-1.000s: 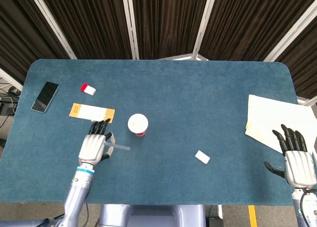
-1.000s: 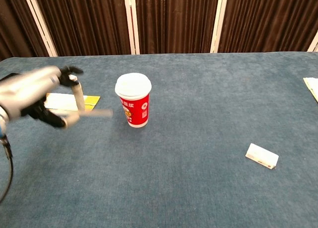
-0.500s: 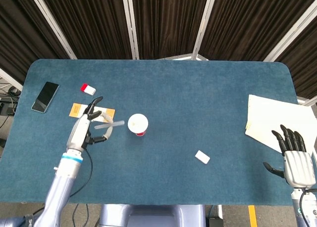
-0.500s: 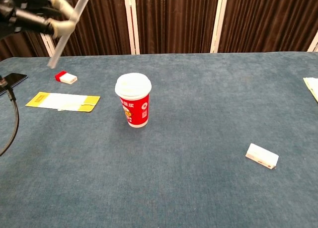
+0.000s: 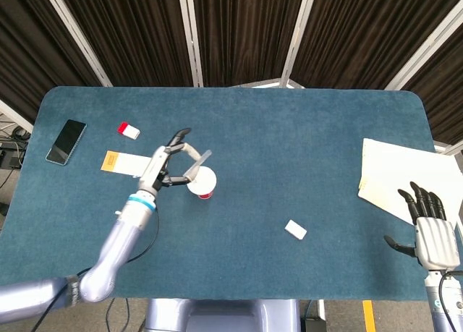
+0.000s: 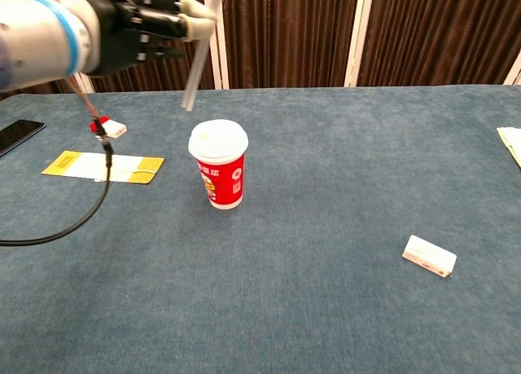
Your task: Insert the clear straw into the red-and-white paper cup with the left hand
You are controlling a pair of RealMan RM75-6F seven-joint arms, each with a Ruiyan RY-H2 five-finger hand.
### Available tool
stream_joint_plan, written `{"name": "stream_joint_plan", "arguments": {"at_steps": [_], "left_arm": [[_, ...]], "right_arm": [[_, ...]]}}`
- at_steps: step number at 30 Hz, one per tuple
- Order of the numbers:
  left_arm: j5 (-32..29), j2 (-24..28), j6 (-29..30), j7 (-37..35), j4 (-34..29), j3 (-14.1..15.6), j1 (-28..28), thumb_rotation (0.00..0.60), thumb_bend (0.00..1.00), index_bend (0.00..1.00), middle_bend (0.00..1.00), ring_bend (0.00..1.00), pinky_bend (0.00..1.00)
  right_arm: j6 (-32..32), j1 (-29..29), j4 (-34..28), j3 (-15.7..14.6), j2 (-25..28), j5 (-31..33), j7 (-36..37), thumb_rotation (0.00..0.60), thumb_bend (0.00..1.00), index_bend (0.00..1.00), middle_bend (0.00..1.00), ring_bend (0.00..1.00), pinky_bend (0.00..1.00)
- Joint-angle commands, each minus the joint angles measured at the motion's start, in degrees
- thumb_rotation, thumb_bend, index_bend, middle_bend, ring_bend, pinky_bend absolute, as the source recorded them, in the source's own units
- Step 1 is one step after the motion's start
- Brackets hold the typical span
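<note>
The red-and-white paper cup (image 6: 220,167) with a white lid (image 5: 201,180) stands upright near the table's middle. My left hand (image 6: 134,28) is raised above and to the left of it, pinching the clear straw (image 6: 201,52) between thumb and finger. The straw (image 5: 197,166) hangs nearly upright, its lower end a short way above the lid's left rim, not touching it. My right hand (image 5: 432,231) is held above the front right corner, fingers spread, holding nothing; the chest view does not show it.
A yellow-and-white wrapper (image 6: 103,165), a small red-and-white box (image 6: 107,128) and a black phone (image 5: 66,140) lie to the left. A small white packet (image 6: 429,255) lies at the right front. White paper (image 5: 405,179) sits at the right edge. A black cable (image 6: 77,219) hangs from my left arm.
My left hand has lifted the straw higher and carried it right, from beside the wrapper to just above the cup's left side. The right hand has not moved.
</note>
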Motion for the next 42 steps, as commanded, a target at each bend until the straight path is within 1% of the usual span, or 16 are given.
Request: {"name": "stream_joint_plan", "arguments": {"at_steps": [1,7,12,21,25,34,42], "left_arm": [[0.15,-2.72,-1.06,-1.77,2.89,0.64,-2.12,0.600,0.44,0.57,0.03,0.00,0.00],[0.70,-5.93,-1.80,-3.37,6.56,1.52,-4.48,0.600,0.44,0.57,0.03,0.00,0.00],[1.31,-7.02,-1.29,-4.05,7.32,2.03,-5.03,0.600,0.44,0.57,0.03,0.00,0.00],[2.77,-5.71,0.00,-4.57,6.03,2.59,-4.41,0.600,0.44,0.57,0.03,0.00,0.00],[2.77,-4.61,0.31,-4.95,4.82,3.51,-3.43,0.600,0.44,0.57,0.03,0.00,0.00],[3.08,-3.80,1.22,-5.42,4.72,4.25,-2.66,0.600,0.44,0.57,0.04,0.00,0.00],[2.71,-3.46,0.75,-6.06,5.07,4.51,-2.60,0.600,0.44,0.57,0.04,0.00,0.00]], "right_arm": [[0.10,-0.11,-0.21,-0.07,0.22,-0.10,0.28,0.600,0.12,0.11,0.00,0.00,0.00],[-0.11,-0.18,-0.38,-0.05,0.53,0.20,0.97,0.600,0.12,0.11,0.00,0.00,0.00],[-0.06,-0.25,-0.44,-0.07,0.70,0.19,1.28,0.600,0.13,0.11,0.00,0.00,0.00],[0.10,-0.36,-0.62,-0.16,0.66,0.20,0.69,0.600,0.12,0.11,0.00,0.00,0.00],[0.06,-0.37,-0.68,-0.18,0.68,0.27,0.52,0.600,0.13,0.11,0.00,0.00,0.00],[0.08,-0.38,-0.66,-0.19,0.67,0.28,0.40,0.600,0.13,0.11,0.00,0.00,0.00],[0.11,-0.37,-0.66,-0.22,0.63,0.21,0.21,0.600,0.12,0.11,0.00,0.00,0.00]]}}
